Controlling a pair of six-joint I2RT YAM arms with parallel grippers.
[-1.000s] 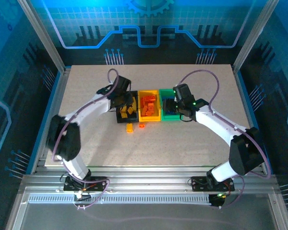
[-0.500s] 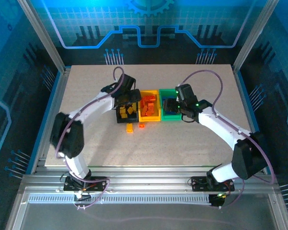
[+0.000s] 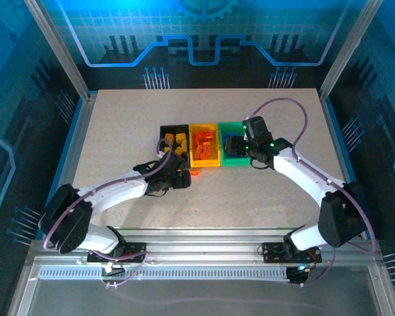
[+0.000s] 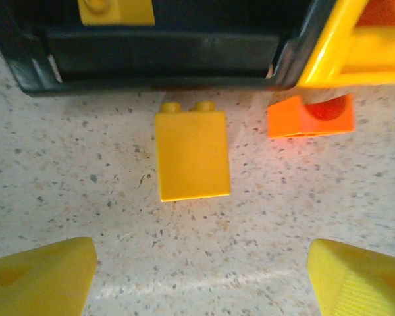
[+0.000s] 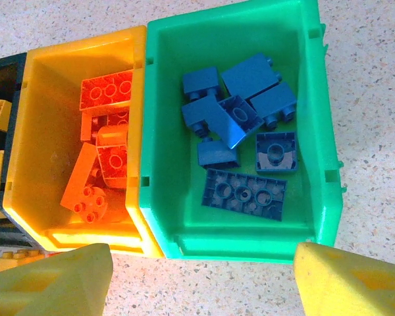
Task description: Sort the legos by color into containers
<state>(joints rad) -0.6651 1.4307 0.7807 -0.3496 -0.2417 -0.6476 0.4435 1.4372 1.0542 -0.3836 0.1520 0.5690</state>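
Overhead: my left pincer [image 3: 176, 179] has swung off the black bin [image 3: 165, 130] and is now dropping to the tabletop [image 3: 250, 197]. Left wrist: it is gaping, empty, framing a stray yellow lego [image 4: 192, 157]; an orange lego [image 4: 309, 117] is lying beside it, so two are left to sort. Right wrist: my right pincer [image 5: 204, 273], open and empty, is hovering at the green bin [image 5: 326, 131] of blue legos [image 5: 243, 191].

Open tabletop [image 4: 184, 263] — black bin [image 4: 164, 51] beyond

Top view: the table [image 3: 118, 131] is bright and evenly lit from above, the surround dim and blue-tinted, with soft, short shadows under the arms.
Left wrist view: the yellow brick [image 4: 192, 157] is sharp and the fingertips [image 4: 39, 273] are blurred at the bottom corners. A dark shadow lies along the black bin [image 4: 158, 56].
Right wrist view: crisp, with a mild sheen on the green bin [image 5: 326, 131].
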